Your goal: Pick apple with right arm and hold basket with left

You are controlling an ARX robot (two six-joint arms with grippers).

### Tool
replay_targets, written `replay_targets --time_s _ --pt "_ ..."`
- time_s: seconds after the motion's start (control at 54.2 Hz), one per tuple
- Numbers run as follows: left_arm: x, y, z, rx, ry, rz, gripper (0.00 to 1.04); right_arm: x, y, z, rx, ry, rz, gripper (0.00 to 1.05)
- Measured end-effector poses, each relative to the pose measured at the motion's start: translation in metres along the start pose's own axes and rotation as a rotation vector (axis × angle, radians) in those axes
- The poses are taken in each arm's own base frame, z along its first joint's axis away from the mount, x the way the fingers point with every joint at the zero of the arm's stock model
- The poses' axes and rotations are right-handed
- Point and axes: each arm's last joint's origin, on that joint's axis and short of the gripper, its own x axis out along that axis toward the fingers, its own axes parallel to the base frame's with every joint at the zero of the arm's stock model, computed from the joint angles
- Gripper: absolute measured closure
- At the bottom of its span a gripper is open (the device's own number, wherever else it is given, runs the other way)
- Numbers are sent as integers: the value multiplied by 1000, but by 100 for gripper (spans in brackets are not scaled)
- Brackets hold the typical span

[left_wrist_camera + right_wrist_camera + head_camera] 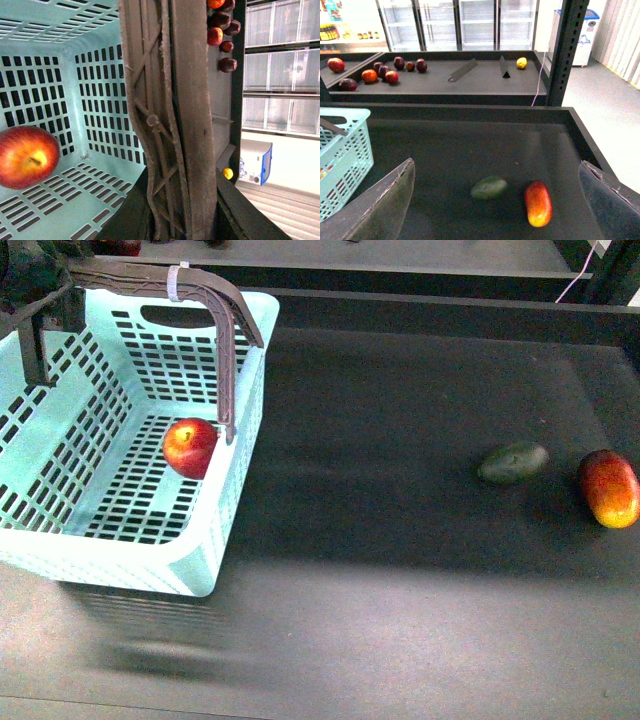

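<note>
Scanning from the left, I logged what my 3 feeds showed:

Left gripper (40,285): I saw it only as a dark shape at the top left corner of the front view, up by the basket handle; I could not tell whether its jaws were spread or pinched on anything.

Basket (225,550): it sat at the left of the dark table (400,570), mint green, with slotted walls and floor and an oval hand-hole in its far wall.

Handle (225,315): the brown latticed handle stood raised over the basket's far right corner; in the left wrist view it filled the middle of the picture (170,125), very close to the camera.

Apple (190,447): I found it inside the basket, resting on the slotted floor near the right wall, just beside the lower end of the handle. The left wrist view showed it red with a yellowish patch around the stem (27,156).

Avocado (512,462): dark green, lying on the table well apart from the basket, toward the right.

Oval fruit (609,488): red, orange and yellow, just beside the avocado at the right edge of the front view.

Right gripper (495,210): its 2 fingers (380,205) framed the right wrist view, spread wide and holding nothing, with the avocado (489,187) and the oval fruit (538,203) on the table between them.

Far shelf (470,80): I counted several dark red fruits and 1 yellow one on it.
</note>
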Motion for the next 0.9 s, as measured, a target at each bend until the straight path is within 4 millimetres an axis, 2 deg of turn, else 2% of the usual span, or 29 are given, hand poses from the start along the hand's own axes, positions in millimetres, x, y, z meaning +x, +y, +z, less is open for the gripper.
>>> replay_targets --time_s 0.092,0.295,0.406,0.48,0.535,0.554,0.683,0.757,0.849,0.886,0.904 --pt "0 -1 -2 0 6 -2 84 0 0 0 0 0 0 9" --pt "-3 -4 -7 -2 9 -9 51 0 0 0 0 0 0 9" --pt "-12 -12 -7 -19 0 -10 33 0 0 0 0 0 0 9" --pt "-23 -18 -7 -30 -6 -20 21 0 0 0 0 0 0 9" --pt "-40 -25 -5 -45 -23 -28 7 0 0 0 0 0 0 9" --pt "-47 -26 -4 -45 -34 -24 5 0 0 0 0 0 0 9" --pt "-90 -25 0 35 -95 73 7 0 0 0 0 0 0 9" --pt "-100 -29 2 54 -100 70 7 0 0 0 0 0 0 9" --pt "-102 -31 2 59 -99 61 7 0 0 0 0 0 0 9" --pt "-100 -26 2 146 -35 -21 13 0 0 0 0 0 0 9" --pt "-100 -21 4 244 7 -117 18 0 0 0 0 0 0 9"
